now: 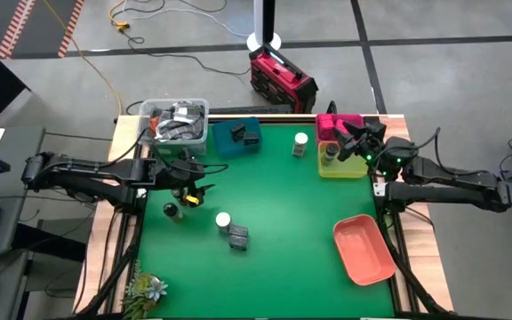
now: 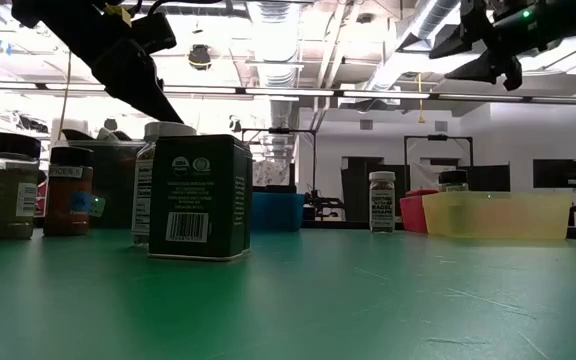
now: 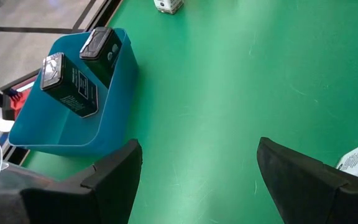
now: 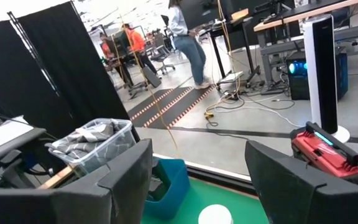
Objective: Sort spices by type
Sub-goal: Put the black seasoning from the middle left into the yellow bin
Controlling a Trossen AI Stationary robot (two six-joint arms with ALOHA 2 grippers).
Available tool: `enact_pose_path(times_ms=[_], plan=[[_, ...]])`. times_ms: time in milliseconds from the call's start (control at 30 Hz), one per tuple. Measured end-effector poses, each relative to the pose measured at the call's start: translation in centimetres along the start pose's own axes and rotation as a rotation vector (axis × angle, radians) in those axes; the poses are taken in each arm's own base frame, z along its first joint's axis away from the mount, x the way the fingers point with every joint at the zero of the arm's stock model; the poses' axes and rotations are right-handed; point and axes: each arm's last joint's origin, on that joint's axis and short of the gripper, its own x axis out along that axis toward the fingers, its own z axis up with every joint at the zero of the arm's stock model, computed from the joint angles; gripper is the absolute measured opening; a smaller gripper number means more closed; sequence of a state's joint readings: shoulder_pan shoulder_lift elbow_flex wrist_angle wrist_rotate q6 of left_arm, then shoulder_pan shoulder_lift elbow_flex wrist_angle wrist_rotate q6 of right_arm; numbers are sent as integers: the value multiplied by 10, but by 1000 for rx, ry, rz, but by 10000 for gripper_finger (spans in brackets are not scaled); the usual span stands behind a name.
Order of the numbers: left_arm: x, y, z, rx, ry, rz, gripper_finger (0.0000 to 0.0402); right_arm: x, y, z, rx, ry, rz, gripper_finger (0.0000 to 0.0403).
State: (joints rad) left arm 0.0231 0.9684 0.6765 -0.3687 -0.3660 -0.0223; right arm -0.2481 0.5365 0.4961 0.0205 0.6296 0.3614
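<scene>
**Currently both grippers open and empty, spices partly sorted**

Your left gripper (image 1: 196, 189) hangs above the mat on the left side, fingers spread wide with nothing between them; its wrist view shows bare green mat in the gap. Just beside it on the mat stand 2 dark-lidded round jars (image 1: 172, 211). Nearer the front edge sit a white-capped jar (image 1: 223, 220) and a dark grey tin (image 1: 237, 236), close together.

The teal tray (image 1: 225, 142) at the back already holds 2 dark tins (image 3: 70, 84), leaning against its wall. Next to it is the clear tub (image 1: 172, 124) of grey clutter.

Your right gripper (image 1: 352, 142) hovers over the back right corner, fingers likewise spread and holding nothing. Below it the yellow tray (image 1: 345, 169) holds 1 jar (image 1: 329, 153), and the pink tray (image 1: 338, 122) sits behind it. Another white-capped jar (image 1: 300, 143) stands on the mat between the teal and yellow trays. The salmon tray (image 1: 364, 250) lies at the front right.
</scene>
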Motion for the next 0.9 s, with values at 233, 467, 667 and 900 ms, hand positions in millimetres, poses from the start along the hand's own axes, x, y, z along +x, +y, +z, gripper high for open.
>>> enact_pose_path(times_ms=[233, 467, 667, 900], plan=[[0, 0, 0, 0, 0, 0, 306, 0, -1, -2, -15, 14, -9, 284], [0, 0, 0, 0, 0, 0, 306, 0, -2, -4, -29, 33, -17, 284], [0, 0, 0, 0, 0, 0, 306, 0, -2, -4, -33, 38, -19, 284], [0, 0, 0, 0, 0, 0, 306, 0, -2, -4, -27, 40, -18, 284]])
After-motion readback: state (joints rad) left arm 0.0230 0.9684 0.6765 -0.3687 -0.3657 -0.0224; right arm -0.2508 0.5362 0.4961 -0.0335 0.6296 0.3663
